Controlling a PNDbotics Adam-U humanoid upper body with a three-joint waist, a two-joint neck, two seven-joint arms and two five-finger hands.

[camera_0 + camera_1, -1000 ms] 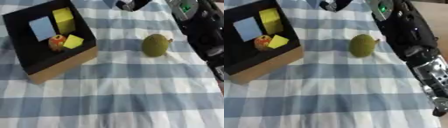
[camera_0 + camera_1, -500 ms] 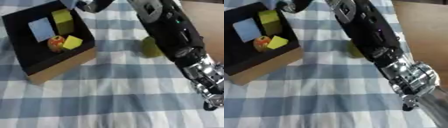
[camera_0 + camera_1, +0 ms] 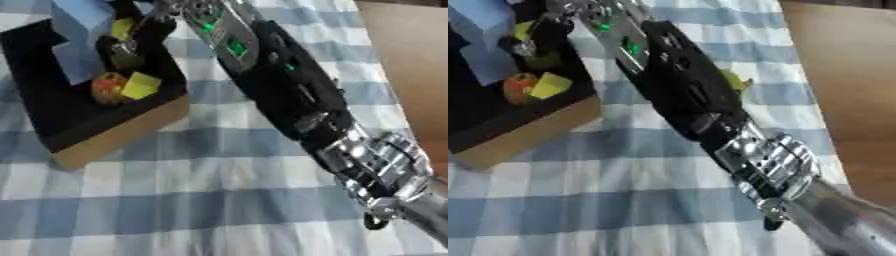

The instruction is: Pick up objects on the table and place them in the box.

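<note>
Your right arm (image 3: pixel 297 100) reaches diagonally from the lower right corner across the blue-and-white checked cloth (image 3: pixel 175 200) on the desk, up to the box (image 3: pixel 105 135) at the far left. Your right hand (image 3: pixel 140 37) is over the box's inside, dark against the black lining, and you cannot tell whether its fingers are curled or straight, or whether they grasp anything. Inside the box lie a reddish round fruit (image 3: pixel 107 87) and a yellow block (image 3: pixel 140 86) touching each other near the box's right wall, a second yellow piece (image 3: pixel 122 27) farther back, and a light blue block toward the left side. In the right eye view a sliver of yellow-green fruit (image 3: pixel 735 80) shows on the cloth just beside the arm, mostly hidden behind it.
</note>
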